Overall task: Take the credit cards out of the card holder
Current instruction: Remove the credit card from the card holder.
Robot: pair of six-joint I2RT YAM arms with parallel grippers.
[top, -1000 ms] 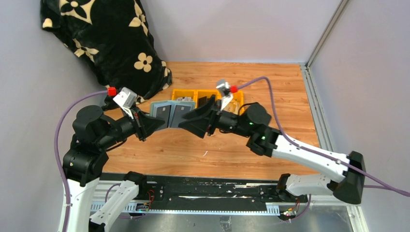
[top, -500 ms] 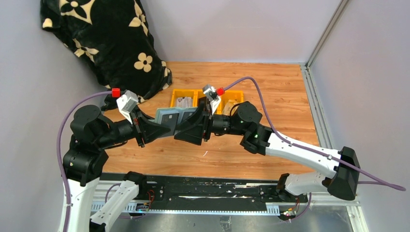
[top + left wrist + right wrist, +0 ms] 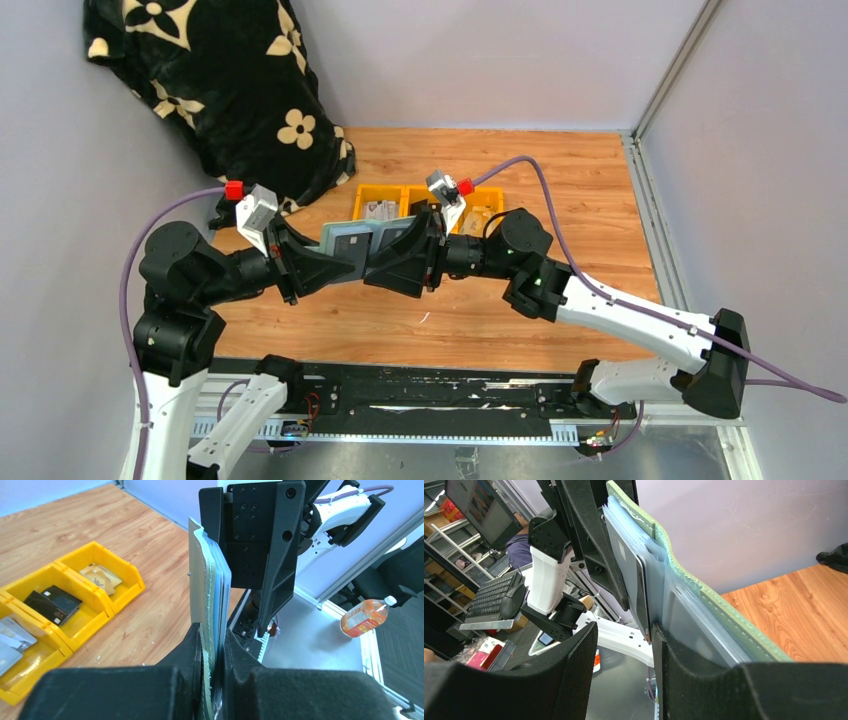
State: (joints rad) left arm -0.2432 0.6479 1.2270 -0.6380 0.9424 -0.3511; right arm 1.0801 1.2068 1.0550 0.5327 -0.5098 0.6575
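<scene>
The grey-green card holder (image 3: 368, 240) hangs open above the table, pinched at its left half by my left gripper (image 3: 338, 260), which is shut on it. In the left wrist view the card holder (image 3: 202, 580) stands edge-on between the jaws of the left gripper (image 3: 212, 635). A grey credit card (image 3: 626, 575) sits in an inner pocket. My right gripper (image 3: 398, 262) is at the holder's right half with its jaws apart. In the right wrist view of the right gripper (image 3: 624, 630), one finger (image 3: 684, 680) lies along the card holder (image 3: 724, 615) by the card's edge, and the holder's edge is in the gap.
Yellow bins (image 3: 415, 205) stand on the wooden table behind the grippers, with cards lying in them (image 3: 55, 600). A black flowered blanket (image 3: 220, 80) fills the back left corner. Walls close in the left and right sides.
My right gripper has shifted a little at the holder's right half and its jaws have narrowed slightly. The left gripper keeps its grip and has shifted the holder a little right.
</scene>
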